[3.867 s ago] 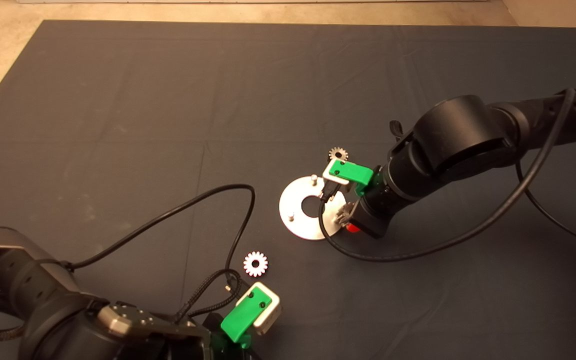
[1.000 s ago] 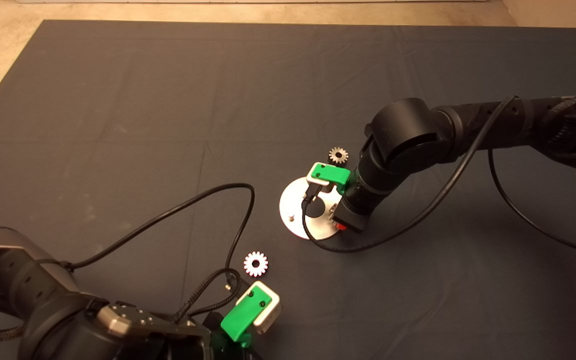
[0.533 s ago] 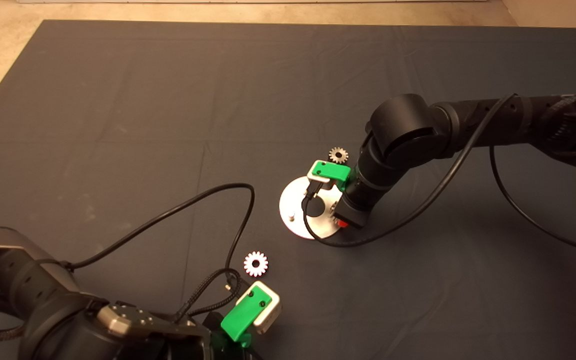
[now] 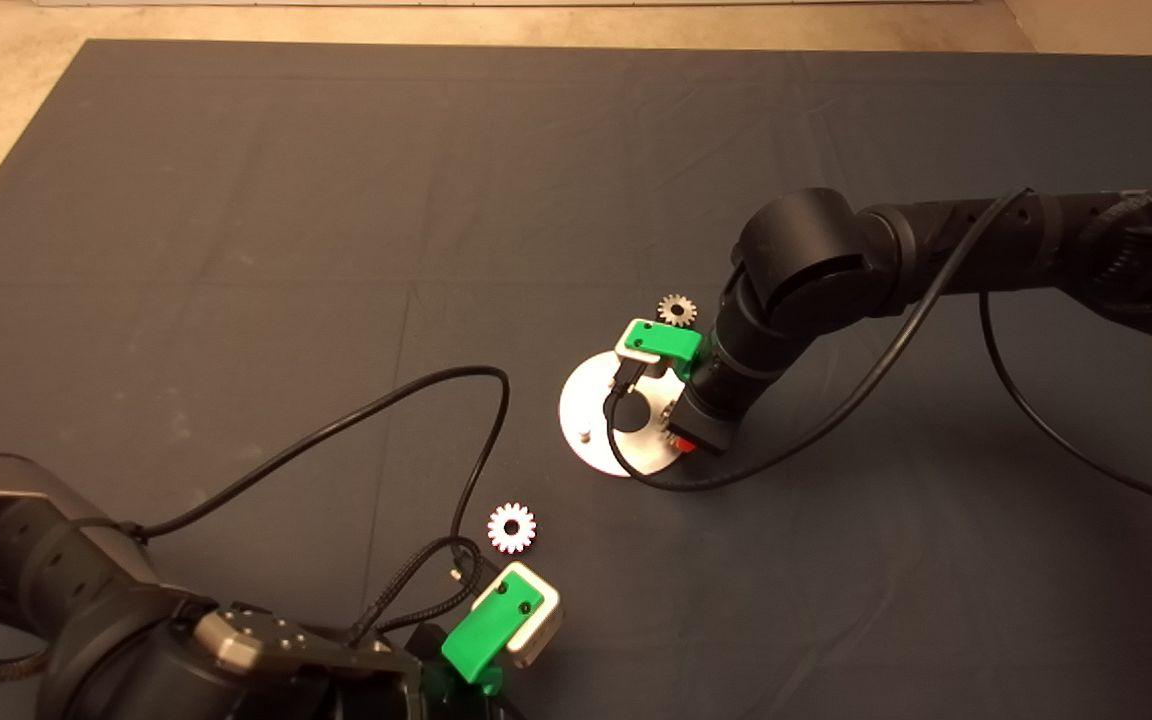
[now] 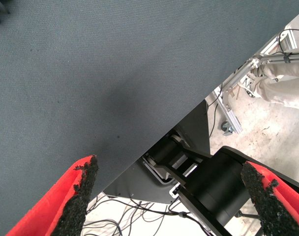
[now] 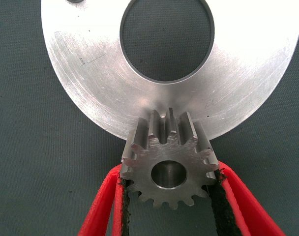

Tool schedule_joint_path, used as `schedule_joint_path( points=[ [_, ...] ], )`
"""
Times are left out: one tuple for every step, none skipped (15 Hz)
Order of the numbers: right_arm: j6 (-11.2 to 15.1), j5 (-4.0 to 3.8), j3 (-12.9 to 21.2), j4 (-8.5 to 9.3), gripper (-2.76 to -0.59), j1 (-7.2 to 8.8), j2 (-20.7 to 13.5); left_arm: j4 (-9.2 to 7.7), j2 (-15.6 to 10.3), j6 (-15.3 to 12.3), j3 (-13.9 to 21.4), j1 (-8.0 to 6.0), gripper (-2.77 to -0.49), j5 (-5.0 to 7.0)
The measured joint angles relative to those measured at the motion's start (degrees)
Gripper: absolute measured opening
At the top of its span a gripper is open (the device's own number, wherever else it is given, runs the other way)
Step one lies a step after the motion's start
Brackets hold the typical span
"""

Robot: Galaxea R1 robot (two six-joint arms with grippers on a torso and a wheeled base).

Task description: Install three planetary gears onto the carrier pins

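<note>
While the right gripper (image 6: 169,196) is clamped on one planetary gear (image 6: 168,164), pads pressing its toothed rim on both sides, that gear sits over the right edge of the round carrier plate (image 6: 90,98), with the gear bore showing a metal face inside. On the mat (image 4: 236,200), a second gear (image 4: 677,309) lies just beyond the plate beside the right wrist, a third gear (image 4: 511,527) lies near the left gripper (image 4: 501,625), and one bare pin (image 4: 585,435) stands clear. The left gripper is parked at the mat's near edge with its fingers (image 5: 80,196) apart, holding nothing.
</note>
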Motion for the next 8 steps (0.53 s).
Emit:
schedule_joint_path(
  points=[
    [0.0,0.00,0.0,0.00,-2.46,-0.02,0.0,0.00,0.0,0.0,0.0,0.00,-1.19,0.00],
    [0.0,0.00,0.0,0.00,-2.46,-0.02,0.0,0.01,0.0,0.0,0.0,0.00,-1.19,0.00],
    [0.0,0.00,0.0,0.00,-2.45,-0.02,0.0,0.02,0.0,0.0,0.0,0.00,-1.19,0.00],
    [0.0,0.00,0.0,0.00,-2.45,-0.02,0.0,0.02,0.0,0.0,0.0,0.00,-1.19,0.00],
    [0.0,0.00,0.0,0.00,-2.44,-0.02,0.0,0.02,0.0,0.0,0.0,0.00,-1.19,0.00],
    [0.0,0.00,0.0,0.00,-2.44,-0.02,0.0,0.07,0.0,0.0,0.0,0.00,-1.19,0.00],
    [0.0,0.00,0.0,0.00,-2.44,0.00,0.0,0.13,0.0,0.0,0.0,0.00,-1.19,0.00],
    [0.0,0.00,0.0,0.00,-2.43,-0.02,0.0,0.24,0.0,0.0,0.0,0.00,-1.19,0.00]
  ],
)
